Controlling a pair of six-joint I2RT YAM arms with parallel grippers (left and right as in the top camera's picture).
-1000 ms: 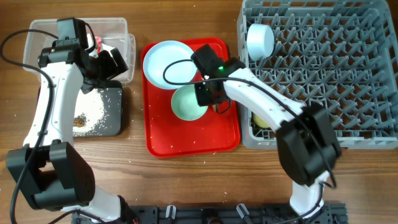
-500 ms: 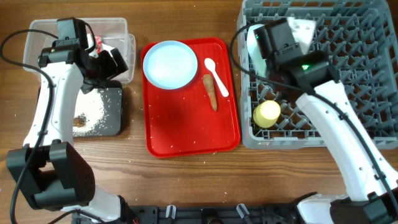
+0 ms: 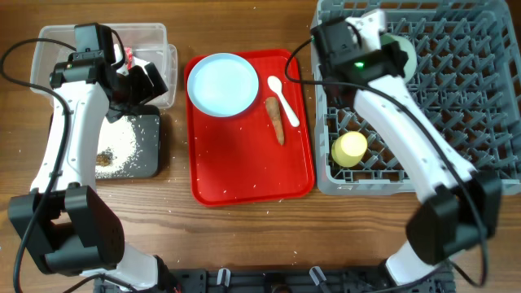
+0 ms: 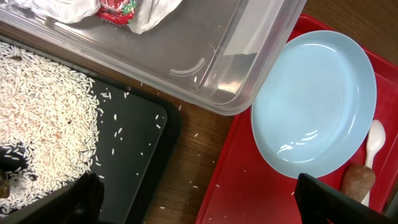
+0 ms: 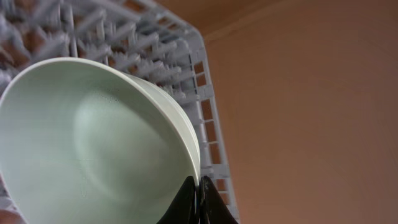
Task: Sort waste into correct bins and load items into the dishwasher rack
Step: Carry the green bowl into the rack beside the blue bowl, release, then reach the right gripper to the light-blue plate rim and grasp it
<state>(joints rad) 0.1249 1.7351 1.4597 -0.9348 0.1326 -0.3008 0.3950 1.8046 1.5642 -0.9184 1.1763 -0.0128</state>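
Observation:
My right gripper [image 5: 198, 199] is shut on the rim of the mint-green bowl [image 5: 93, 143] and holds it tilted over the back left of the grey dishwasher rack [image 3: 456, 106]. The yellow cup [image 3: 350, 149] lies in the rack's front left. The pale blue bowl is hidden. My left gripper [image 4: 199, 208] is open and empty above the gap between the black tray [image 4: 130, 137], which holds rice [image 4: 43, 118], and the pale blue plate [image 4: 314, 102]. The white spoon [image 3: 283, 100] and the carrot piece [image 3: 276, 120] lie beside the plate. The wrapper [image 4: 115, 9] is in the clear tub [image 4: 186, 43].
The red serving tray [image 3: 244, 179] sits between the bins and the rack, with scattered grains on it. A small brown lump [image 3: 103, 159] lies among the rice. The right arm stretches along the rack's left side.
My right gripper has lifted the mint-green bowl off the red tray and carried it to the rack's back left. The left arm has not moved.

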